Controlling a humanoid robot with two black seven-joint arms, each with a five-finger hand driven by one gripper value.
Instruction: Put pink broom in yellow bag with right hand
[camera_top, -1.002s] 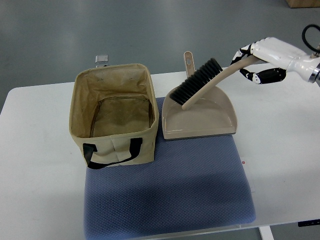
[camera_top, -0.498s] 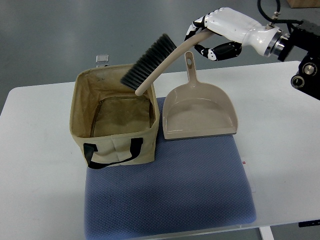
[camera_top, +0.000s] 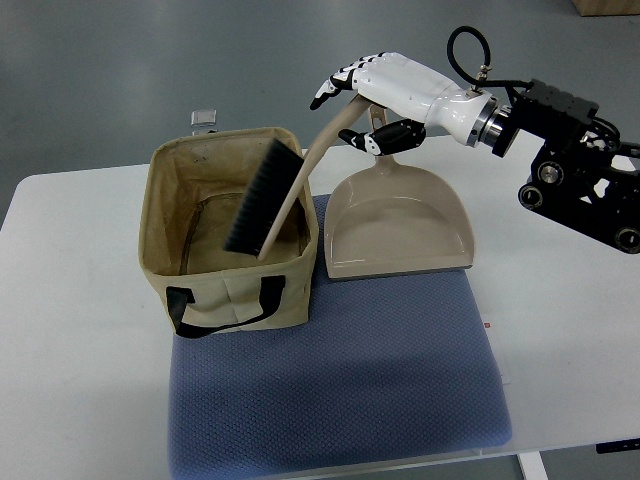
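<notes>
The pink-beige broom with black bristles slants down into the open yellow fabric bag. Its brush head is inside the bag and its handle crosses the bag's right rim. My right hand hovers above and behind the bag's right corner. The top end of the handle sits between its stretched fingers and its thumb, which are letting go of the broom. The left arm does not show.
A beige dustpan lies just right of the bag, its handle under my right hand. Bag and dustpan rest partly on a blue mat on the white table. My right forearm's black joints hang over the table's right side.
My right hand has carried the broom left from the dustpan and tipped it down. Its brush head has gone from above the bag's rim to inside the bag.
</notes>
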